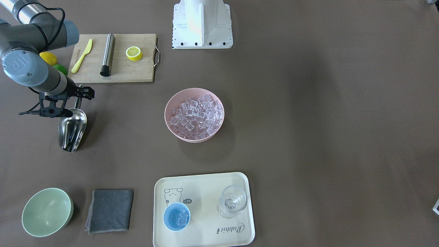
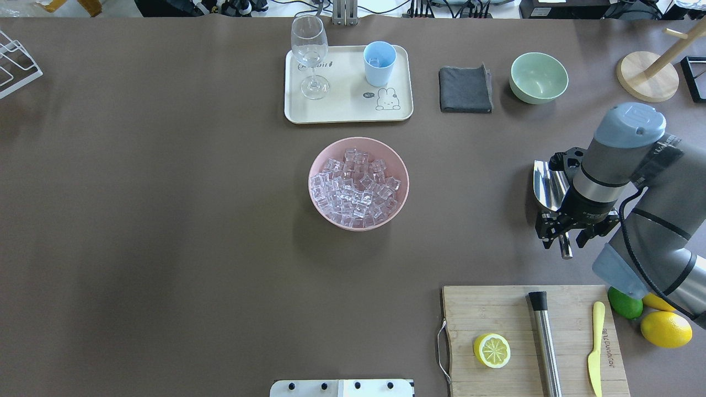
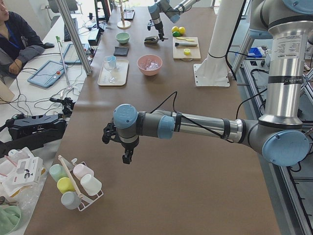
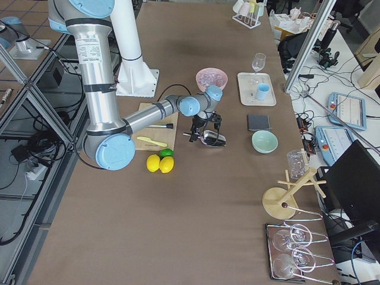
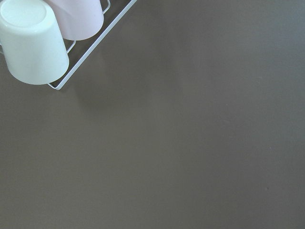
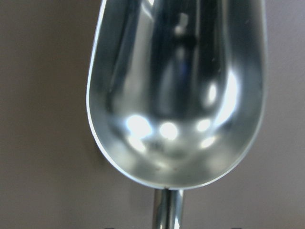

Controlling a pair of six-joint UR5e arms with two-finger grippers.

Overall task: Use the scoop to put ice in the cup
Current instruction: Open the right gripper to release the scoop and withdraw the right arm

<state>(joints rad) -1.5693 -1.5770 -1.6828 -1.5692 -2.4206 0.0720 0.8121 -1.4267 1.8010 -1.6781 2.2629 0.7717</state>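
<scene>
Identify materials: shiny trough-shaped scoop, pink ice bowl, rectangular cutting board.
Shiny trough-shaped scoop: likely polished stainless steel, judging by its mirror-like reflections. Round pink bowl: probably matte plastic or melamine; opaque, uniform colour. Rectangular cutting board: wood or bamboo, going by its pale tan, faintly striped grain.

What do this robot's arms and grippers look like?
Both the left arm and right arm are silver-grey tubes with pale blue round joint caps and a black cable along them. The right gripper and left gripper are black.

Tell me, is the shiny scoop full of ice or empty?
Empty. In the right wrist view the scoop is bare shiny metal inside, no cubes. Ice lies in the pink bowl and the blue cup.
</scene>
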